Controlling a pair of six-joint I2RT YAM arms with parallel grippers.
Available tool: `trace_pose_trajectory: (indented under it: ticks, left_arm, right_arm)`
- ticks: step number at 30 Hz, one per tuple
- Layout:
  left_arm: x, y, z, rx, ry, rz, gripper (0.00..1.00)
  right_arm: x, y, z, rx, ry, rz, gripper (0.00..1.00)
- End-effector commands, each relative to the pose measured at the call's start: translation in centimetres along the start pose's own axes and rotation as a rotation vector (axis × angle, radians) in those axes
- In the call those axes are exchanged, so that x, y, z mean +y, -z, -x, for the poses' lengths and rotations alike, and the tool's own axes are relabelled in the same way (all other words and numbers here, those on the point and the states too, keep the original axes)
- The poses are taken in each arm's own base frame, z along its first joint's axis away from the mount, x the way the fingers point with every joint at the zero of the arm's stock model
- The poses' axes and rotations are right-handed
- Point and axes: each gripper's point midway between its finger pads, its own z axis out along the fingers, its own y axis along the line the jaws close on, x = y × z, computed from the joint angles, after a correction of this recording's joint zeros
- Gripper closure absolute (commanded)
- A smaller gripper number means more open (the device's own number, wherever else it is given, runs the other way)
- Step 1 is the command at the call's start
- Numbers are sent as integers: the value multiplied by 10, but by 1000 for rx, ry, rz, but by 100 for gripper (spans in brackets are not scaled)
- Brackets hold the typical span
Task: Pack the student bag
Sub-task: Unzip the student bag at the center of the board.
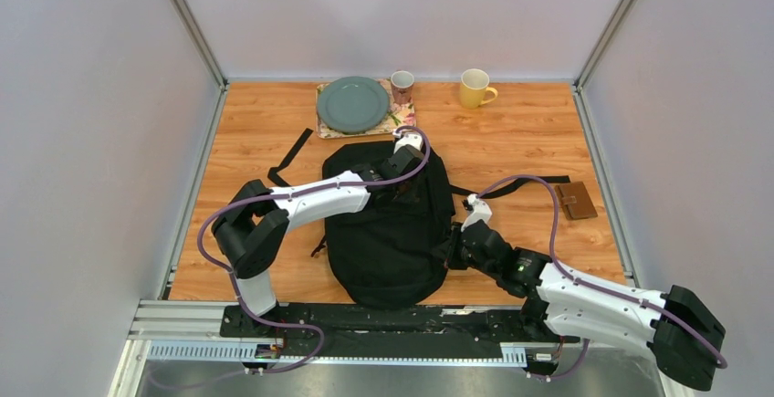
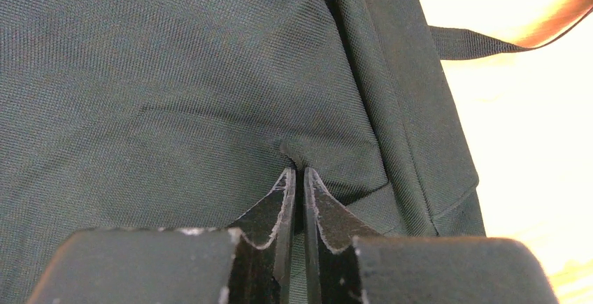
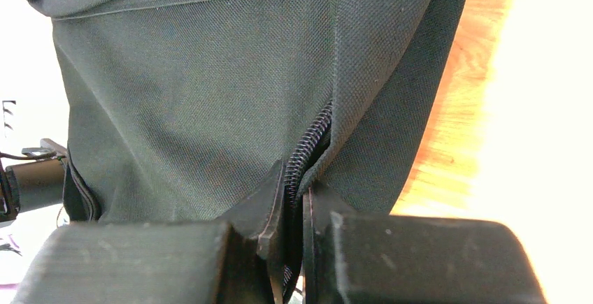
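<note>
Quick status from my end. The student bag [image 1: 388, 233] lies flat in the middle of the wooden table [image 1: 265, 132], its bottom edge right at the near rim by my bases. My left pincer [image 2: 296, 171] is on the upper part of the bag, fingers nearly pressed together and pinching a little pucker of the black fabric. My right pincer [image 3: 294, 178] is at the bag's right side, clamped on the cloth edge right along the zipper [image 3: 308, 143].

Writing-wise, the placemat [image 1: 402, 121] and the small cup [image 1: 402, 81] carry some pattern, too small to read.

For room, there's bare wood left of the bag apart from one loose strap [image 1: 294, 151]. On the right, another strap [image 1: 520, 185] runs toward the brown wallet [image 1: 576, 202]. The green plate [image 1: 352, 103] sits on the placemat just past the bag's top edge, and the yellow mug [image 1: 475, 88] is by the back wall.
</note>
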Motion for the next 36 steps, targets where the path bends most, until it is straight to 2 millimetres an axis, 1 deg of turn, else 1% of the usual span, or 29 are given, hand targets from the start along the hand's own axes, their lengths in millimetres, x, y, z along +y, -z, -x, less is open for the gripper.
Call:
trace_pose_trajectory:
  ticks: [1,2,4,5,6,7,8,9,10,11,12,13,14,15,16,17,18,19,21,22,23,24,25,26,27,28,29,32,36]
  left_arm:
    - [10,-8,-11,39,-37,34,94]
    - [10,-8,-14,44,-43,32,99]
    - [8,-6,-12,39,-49,20,100]
    - [8,-7,-15,46,-54,9,100]
    - [6,-7,-14,34,-55,-3,100]
    - [5,-4,-10,21,-64,-17,100]
    - [5,-4,-15,29,-73,-32,100]
    - [4,-2,-14,22,-73,-40,100]
    - [4,3,-10,8,-79,-50,100]
    - [7,4,-15,13,-87,-50,100]
    - [7,6,-13,0,-82,-54,100]
    - [6,12,-8,-18,-73,-63,100]
    - [8,13,-14,-12,-79,-69,100]
    - [8,15,-12,-27,-73,-77,100]
    - [7,20,-9,-40,-64,-88,100]
    - [9,21,-13,-37,-65,-90,100]
    - [7,23,-9,-54,-61,-105,100]
    - [6,27,-9,-63,-57,-115,100]
    - [5,31,-7,-72,-52,-129,100]
    - [4,35,-4,-83,-48,-138,100]
    - [3,37,-3,-88,-47,-149,100]
    - [1,40,0,-101,-43,-158,100]
    - [2,42,3,-113,-40,-162,100]
    - [0,44,4,-117,-42,-169,100]
    - [0,45,5,-120,-42,-174,100]
    - [-2,46,7,-126,-40,-181,100]
    - [-3,48,8,-127,-40,-185,100]
    - [-5,50,11,-136,-40,-193,100]
    - [-6,52,11,-138,-36,-200,100]
  right_arm:
    - [19,6,14,-41,9,51,100]
    - [19,6,15,-44,10,53,100]
    - [18,6,15,-42,7,46,98]
    - [18,6,15,-40,14,46,84]
    - [19,6,17,-46,20,45,75]
    - [14,8,19,-51,33,16,67]
    - [21,12,30,-76,49,16,56]
    - [19,15,36,-92,57,-5,52]
    - [7,20,41,-107,66,-68,50]
    - [13,26,54,-141,59,-66,46]
    - [13,32,65,-177,41,-66,45]
    - [15,37,71,-191,32,-53,44]
    - [18,40,77,-205,22,-38,44]
    - [23,46,87,-236,5,-15,44]
    - [30,47,90,-238,-3,17,45]
    - [33,48,92,-237,-8,34,46]
    - [36,48,101,-247,-17,50,48]
    - [46,45,99,-211,-18,92,48]
    - [47,41,108,-196,-45,94,53]
    - [56,40,109,-159,-35,127,54]
    - [59,39,112,-146,-32,146,55]
    - [60,38,121,-159,-37,155,55]
    - [66,37,120,-127,-27,191,55]
    - [64,29,118,-95,-38,186,55]
    - [65,25,123,-98,-48,201,55]
    - [68,23,118,-65,-50,232,55]
    - [66,14,114,-38,-59,225,54]
    - [65,1,109,0,-93,234,52]
    - [61,-11,108,9,-120,233,52]
